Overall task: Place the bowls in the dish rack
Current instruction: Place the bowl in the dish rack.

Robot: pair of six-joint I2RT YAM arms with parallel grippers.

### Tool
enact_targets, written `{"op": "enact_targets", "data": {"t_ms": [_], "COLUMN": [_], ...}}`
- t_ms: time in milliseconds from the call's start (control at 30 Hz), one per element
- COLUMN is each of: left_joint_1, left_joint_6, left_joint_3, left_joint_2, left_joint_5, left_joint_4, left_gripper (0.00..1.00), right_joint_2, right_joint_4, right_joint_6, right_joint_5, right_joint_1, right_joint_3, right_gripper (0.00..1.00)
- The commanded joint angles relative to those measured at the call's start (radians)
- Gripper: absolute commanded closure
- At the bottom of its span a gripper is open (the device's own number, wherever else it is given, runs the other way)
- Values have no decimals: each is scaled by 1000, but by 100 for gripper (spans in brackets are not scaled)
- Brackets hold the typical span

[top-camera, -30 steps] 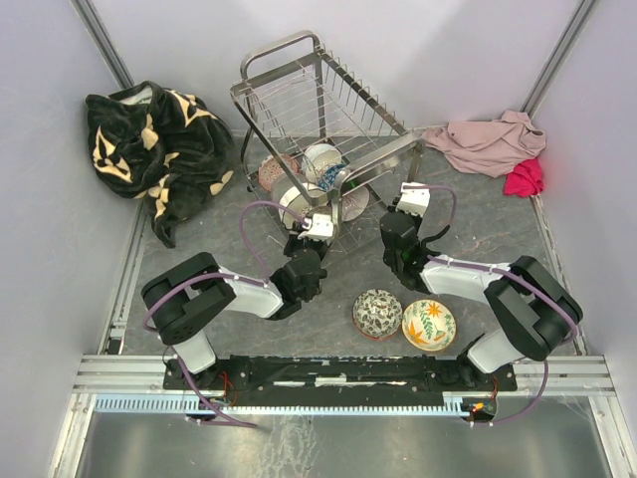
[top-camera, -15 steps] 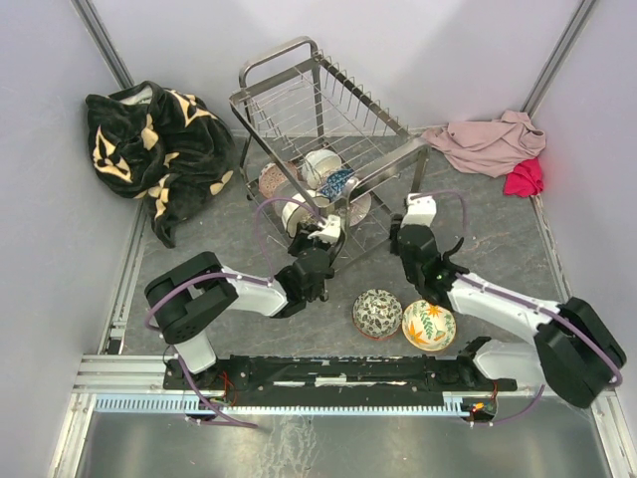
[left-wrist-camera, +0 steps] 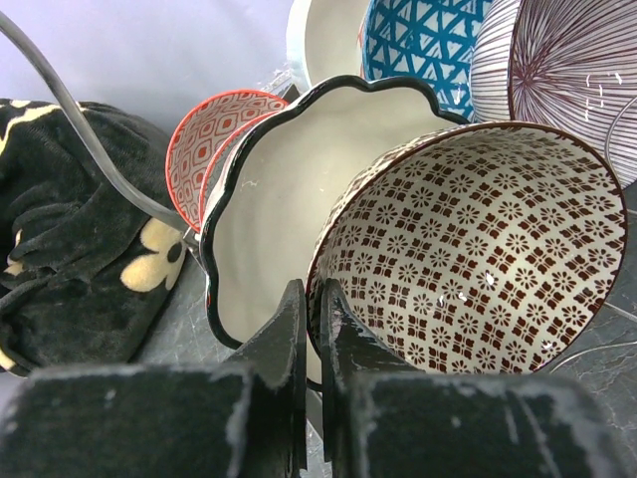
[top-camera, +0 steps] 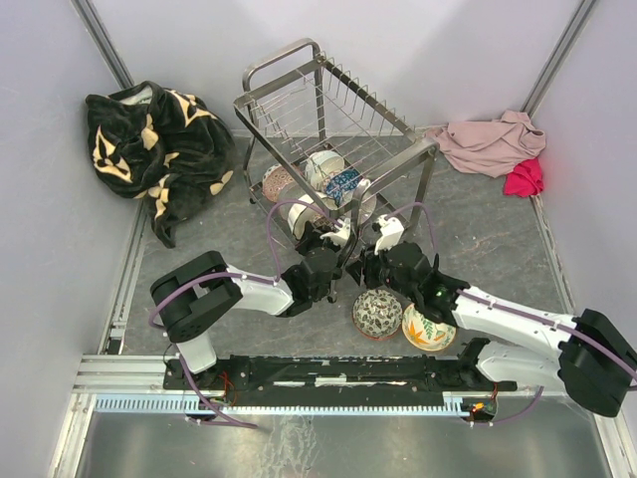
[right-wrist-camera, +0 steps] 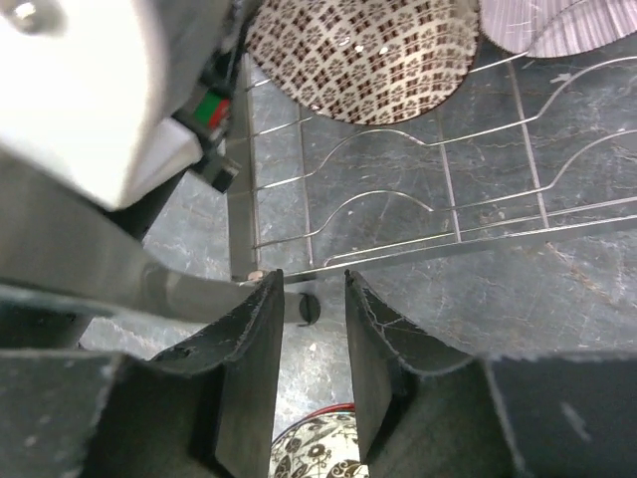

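Observation:
The chrome wire dish rack (top-camera: 328, 119) stands at the middle back, with several bowls on edge in its lower tier. My left gripper (top-camera: 336, 237) is shut on the rim of a brown-patterned bowl (left-wrist-camera: 478, 249) there; its jaws (left-wrist-camera: 314, 291) pinch the rim beside a white scalloped bowl (left-wrist-camera: 284, 199). My right gripper (top-camera: 370, 261) is open and empty just in front of the rack's low front rail (right-wrist-camera: 438, 244), its jaws (right-wrist-camera: 314, 289) above a rack foot. A black-and-white patterned bowl (top-camera: 377, 313) and an orange leaf bowl (top-camera: 429, 327) sit on the table.
A black-and-cream blanket (top-camera: 154, 149) lies at the back left. Pink cloth (top-camera: 488, 139) and red cloth (top-camera: 525, 177) lie at the back right. The left wrist's white housing (right-wrist-camera: 90, 90) is close beside my right gripper. Grey walls enclose the table.
My right arm has swung left from the rack's right end to its front, close to the left gripper. The left gripper edged right with the brown-patterned bowl. The rack shifted slightly.

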Motion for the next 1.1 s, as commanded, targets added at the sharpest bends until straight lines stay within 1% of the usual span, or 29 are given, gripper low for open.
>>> {"op": "enact_targets", "data": {"t_ms": [0, 100, 233, 333, 433, 533, 733, 933, 1067], "left_joint_1": [-64, -64, -64, -64, -64, -64, -64, -64, -64], "left_joint_6": [101, 101, 103, 105, 107, 110, 112, 113, 113], "left_joint_3": [-53, -54, -54, -56, -58, -58, -59, -59, -59], "left_joint_2": [65, 63, 66, 63, 61, 63, 61, 59, 61], "left_joint_5": [195, 194, 193, 192, 192, 190, 187, 188, 185], "left_joint_4": [-261, -261, -257, -255, -251, -249, -247, -246, -247], "left_gripper": [97, 97, 97, 97, 97, 97, 97, 97, 97], "right_joint_2": [39, 90, 193, 272, 338, 382, 419, 438, 449], "right_joint_4": [145, 251, 379, 511, 602, 661, 763, 801, 818], "right_joint_6": [69, 70, 71, 82, 77, 80, 96, 51, 38], "right_joint_5": [139, 217, 264, 274, 261, 221, 79, -40, -91], "right_joint_1": [-1, -2, -19, -35, -60, -107, -206, -219, -219], "right_joint_3": [-26, -35, -23, -32, -27, -12, -8, 16, 24], "right_gripper": [62, 61, 60, 58, 58, 57, 58, 61, 62]}}
